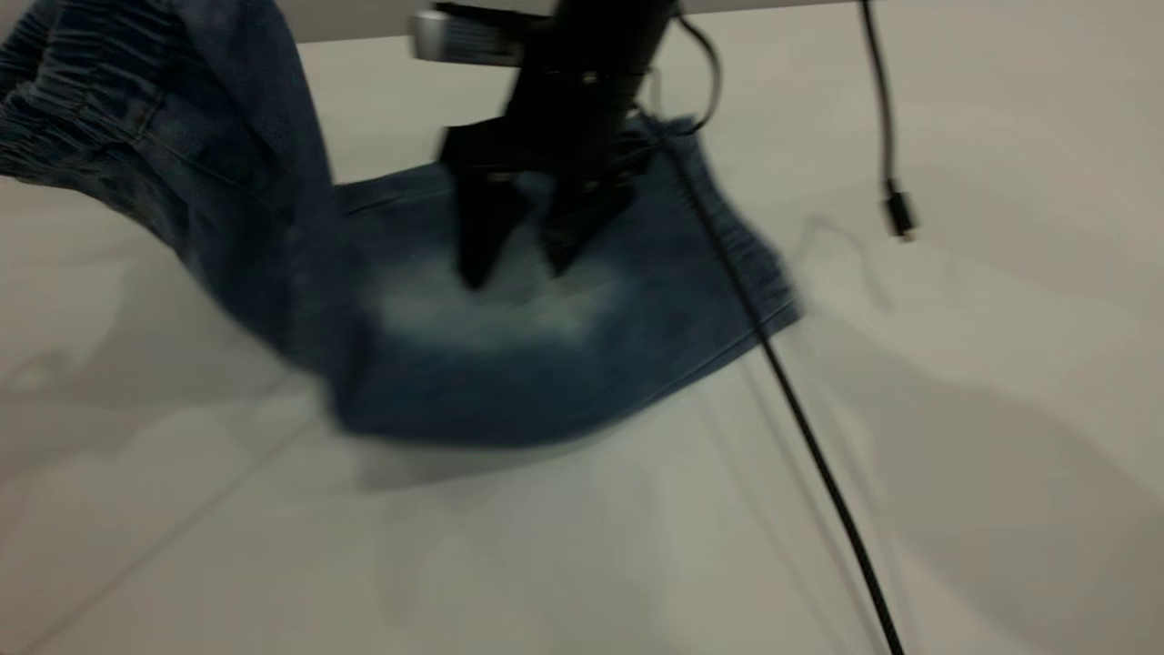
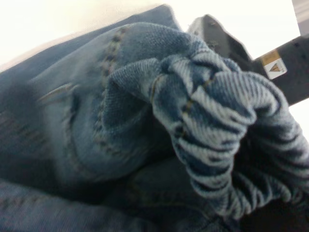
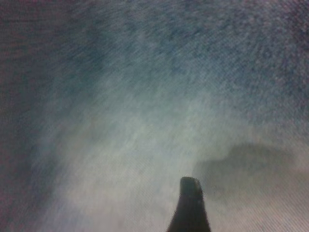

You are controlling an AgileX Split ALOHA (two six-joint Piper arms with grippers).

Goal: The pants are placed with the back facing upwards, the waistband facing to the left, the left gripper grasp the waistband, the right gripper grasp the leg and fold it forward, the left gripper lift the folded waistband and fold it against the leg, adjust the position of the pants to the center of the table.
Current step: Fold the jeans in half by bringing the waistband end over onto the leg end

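Two arms at work: we list the scene from left to right.
Waistband [image 1: 55, 109]: raised off the table at the far left, gathered denim bunched up; the left wrist view shows its ruffled band [image 2: 227, 145] close to the camera.
Left gripper: hidden in the exterior view; its fingers are nearly closed, holding the lifted cloth.
Pants [image 1: 509, 364]: blue denim, folded lengthwise by our reading, lying left of centre on the table [image 1: 1000, 473].
Leg [image 1: 509, 309]: pale faded oval facing up.
Right gripper [image 1: 514, 259]: poised over the pale patch, fingers parted, holding nothing.
Step in hand: we judge it the second fold, waistband carried toward the leg.
Next move: we expect the waistband laid flat over the leg, then the right gripper clearing away.
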